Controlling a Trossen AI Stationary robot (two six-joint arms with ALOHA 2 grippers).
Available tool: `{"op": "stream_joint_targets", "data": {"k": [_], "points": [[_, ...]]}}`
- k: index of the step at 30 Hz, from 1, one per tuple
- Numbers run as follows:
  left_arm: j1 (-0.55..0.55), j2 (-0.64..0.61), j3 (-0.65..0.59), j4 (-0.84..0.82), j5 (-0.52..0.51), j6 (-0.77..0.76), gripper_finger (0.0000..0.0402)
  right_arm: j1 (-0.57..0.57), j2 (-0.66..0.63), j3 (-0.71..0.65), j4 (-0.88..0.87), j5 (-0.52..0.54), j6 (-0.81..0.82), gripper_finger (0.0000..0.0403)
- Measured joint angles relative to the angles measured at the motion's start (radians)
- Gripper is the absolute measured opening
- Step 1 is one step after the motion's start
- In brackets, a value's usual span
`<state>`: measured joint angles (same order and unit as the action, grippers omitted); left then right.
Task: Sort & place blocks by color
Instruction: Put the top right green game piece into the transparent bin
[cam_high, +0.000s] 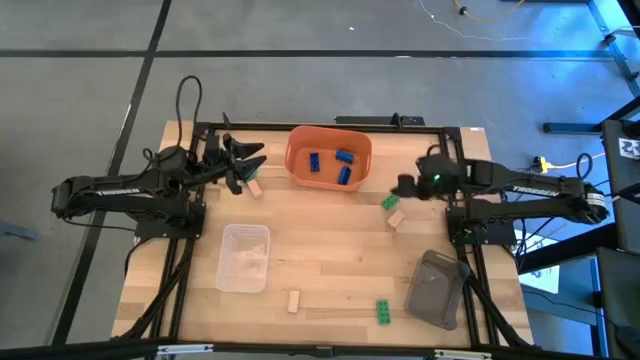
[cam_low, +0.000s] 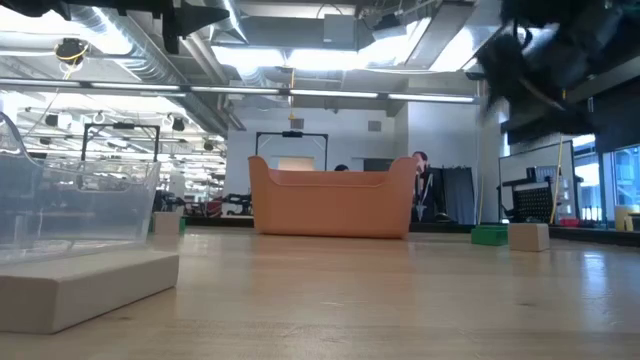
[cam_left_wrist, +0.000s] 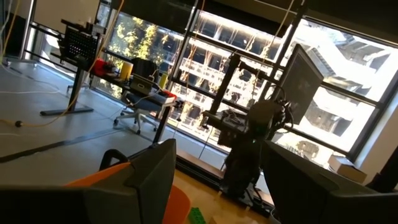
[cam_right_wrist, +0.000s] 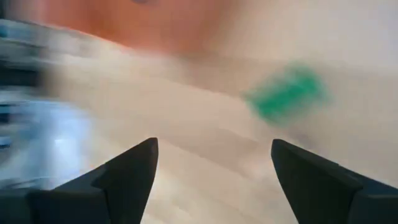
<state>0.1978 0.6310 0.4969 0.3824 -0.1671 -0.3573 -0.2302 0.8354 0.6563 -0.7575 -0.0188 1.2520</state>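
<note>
Right gripper (cam_right_wrist: 212, 171): hanging wide open, empty, green block (cam_right_wrist: 287, 94) just ahead. Risk: tan block (cam_high: 397, 218) lying beside it, getting knocked or grabbed instead.

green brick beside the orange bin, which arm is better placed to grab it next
Right, probably. The right gripper hangs open just beside the small green studded brick, which shows ahead of its fingers in the right wrist view. The left gripper is across the orange plastic bin, near a pale tan brick.
</note>
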Motion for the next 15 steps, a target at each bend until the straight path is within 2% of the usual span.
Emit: {"op": "stream_joint_targets", "data": {"k": [3, 5, 9, 15], "points": [[0.0, 0.0, 0.0, 0.0, 0.0, 0.0, 0.0227, 0.0, 0.063, 0.0, -0.159, -0.002, 0.072, 0.0313], [0.0, 0.0, 0.0, 0.0, 0.0, 0.0, 0.0227, 0.0, 0.108, 0.0, -0.185, 0.012, 0.102, 0.0313], [0.0, 0.0, 0.0, 0.0, 0.0, 0.001, 0.0227, 0.0, 0.202, 0.0, -0.085, 0.097, 0.156, 0.0313], [0.0, 0.0, 0.0, 0.0, 0.0, 0.001, 0.0227, -0.02, 0.361, 0.0, -0.006, 0.117, 0.18, 0.0313]]}}
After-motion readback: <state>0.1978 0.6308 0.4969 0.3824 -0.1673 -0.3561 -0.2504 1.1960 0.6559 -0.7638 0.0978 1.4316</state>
